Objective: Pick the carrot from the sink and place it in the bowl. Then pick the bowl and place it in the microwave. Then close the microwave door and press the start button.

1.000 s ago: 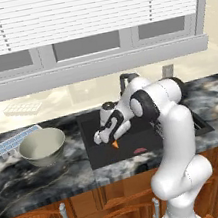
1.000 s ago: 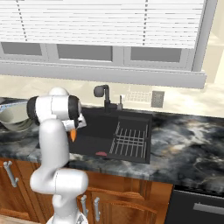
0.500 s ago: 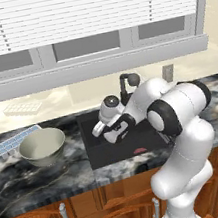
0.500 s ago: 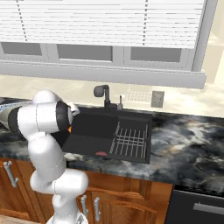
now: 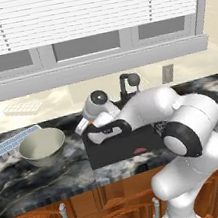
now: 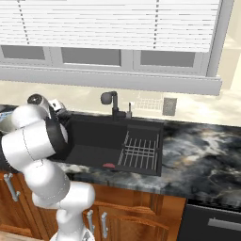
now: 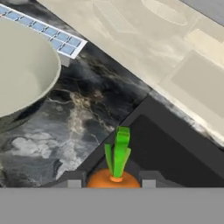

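**Carrot held at the left edge of the sink, bowl waiting on the tabletop**

From the hand view I see the carrot [image 7: 114,174] between the two light grey fingertips [image 7: 73,180], its orange top at the lower edge of the frame and its green leaves pointing up the picture. The jaws pinch the carrot from either side. Beyond it in this view lie the corner of the black sink [image 7: 175,153], the marbled tabletop [image 7: 83,109] and, at the upper left, the inside of the pale bowl [image 7: 22,70]. A blue-and-white gridded tray [image 7: 48,33] lies just behind the bowl.

The left base view gives me the wider layout. The gripper [image 5: 87,130] hangs at the left rim of the sink [image 5: 123,149], with the white arm [image 5: 157,112] bent low across the basin. The bowl [image 5: 41,146] stands upright on the tabletop [image 5: 42,181], near the sink's left side and apart from the gripper. The gridded tray [image 5: 12,140] touches or nearly touches the bowl's far side. A small reddish item [image 5: 139,151] lies on the sink floor. I cannot make out the carrot here.

The right base view shows the dark faucet [image 6: 112,101] behind the basin, a wire rack [image 6: 139,150] in the sink's right part, and the reddish item [image 6: 108,165] near the front wall. The arm's elbow [image 6: 35,136] covers the sink's left end.
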Available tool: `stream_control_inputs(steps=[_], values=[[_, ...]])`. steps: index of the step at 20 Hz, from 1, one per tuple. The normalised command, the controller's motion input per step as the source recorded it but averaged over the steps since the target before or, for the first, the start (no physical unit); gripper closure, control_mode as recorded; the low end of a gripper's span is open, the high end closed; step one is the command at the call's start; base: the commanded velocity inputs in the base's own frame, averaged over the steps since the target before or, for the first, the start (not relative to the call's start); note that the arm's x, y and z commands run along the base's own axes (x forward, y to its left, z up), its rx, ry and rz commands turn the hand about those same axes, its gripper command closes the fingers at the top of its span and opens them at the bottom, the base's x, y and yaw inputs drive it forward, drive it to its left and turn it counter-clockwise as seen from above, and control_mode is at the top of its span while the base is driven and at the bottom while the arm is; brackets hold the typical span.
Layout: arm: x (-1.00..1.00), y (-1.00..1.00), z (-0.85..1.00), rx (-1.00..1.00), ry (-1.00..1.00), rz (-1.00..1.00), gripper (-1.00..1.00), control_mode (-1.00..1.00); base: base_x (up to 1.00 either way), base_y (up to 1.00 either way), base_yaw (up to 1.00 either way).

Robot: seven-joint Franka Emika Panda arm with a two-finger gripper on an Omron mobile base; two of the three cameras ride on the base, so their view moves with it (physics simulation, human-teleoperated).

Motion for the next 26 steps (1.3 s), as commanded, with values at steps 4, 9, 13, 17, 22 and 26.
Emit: stream_control_inputs(steps=[4, 9, 13, 17, 22, 26], values=[[-0.02, 0.74, 1.0, -0.02, 0.0, 0.08, 1.0, -1.0, 0.0, 0.0, 0.0], [0.09, 1.0, 0.6, -0.11, 0.02, 0.05, 1.0, -1.0, 0.0, 0.0, 0.0], [0.0, 0.95, 0.05, -0.13, 0.01, 0.03, 1.0, -1.0, 0.0, 0.0, 0.0], [-0.04, 0.86, -0.11, -0.13, 0.07, 0.07, 1.0, -1.0, 0.0, 0.0, 0.0], [-0.03, 0.31, -0.6, -0.02, 0.12, 0.1, 1.0, -1.0, 0.0, 0.0, 0.0], [0.09, 0.35, -0.87, -0.03, 0.13, 0.1, 1.0, -1.0, 0.0, 0.0, 0.0]])
